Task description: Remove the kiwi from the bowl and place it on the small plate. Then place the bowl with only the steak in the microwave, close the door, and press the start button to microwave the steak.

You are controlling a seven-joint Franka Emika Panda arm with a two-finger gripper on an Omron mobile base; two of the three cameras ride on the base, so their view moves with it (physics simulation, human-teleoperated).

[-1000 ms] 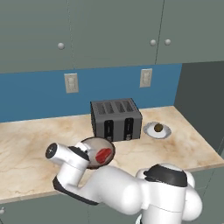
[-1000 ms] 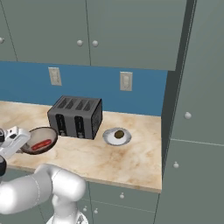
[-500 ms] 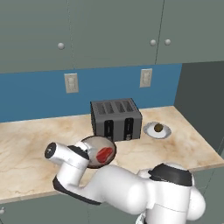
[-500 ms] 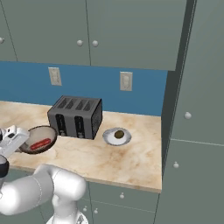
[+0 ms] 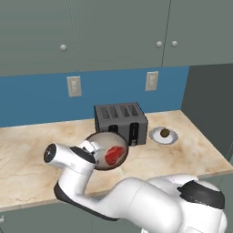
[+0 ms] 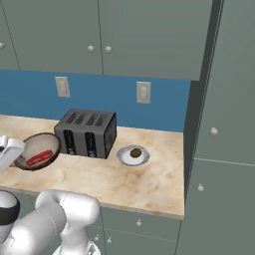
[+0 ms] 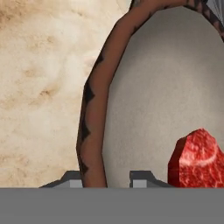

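One thing is left in the bowl [image 5: 105,150]: the red steak [image 5: 115,154], lying on the side farthest from the toaster [image 5: 121,123]. The gripper [image 7: 106,177] has the bowl's rim pinched between its two tips, one outside the brown wall and one inside, as the hand view shows. The bowl sits tilted in front of the toaster; it looks lifted off the counter [image 5: 27,159], though I can't swear to that. The kiwi [image 5: 164,133] already rests on the small plate [image 5: 155,135], just beside the toaster on its other side.

So the step in hand, as I read it, is carrying the bowl to the microwave. To do that well I would level the bowl first, because with this tilt the steak could slide toward the low edge and tip out. A rim pinch is a thin hold, so the swing should be slow and smooth, without jerks, and the bowl should pass clear of the toaster's front corner. Keeping the steak toward the gripped side would lighten the twist on the fingers.

No brand, label or lettering can be read on the toaster, the wall outlets [image 5: 152,81] or the cabinets [image 5: 118,32].
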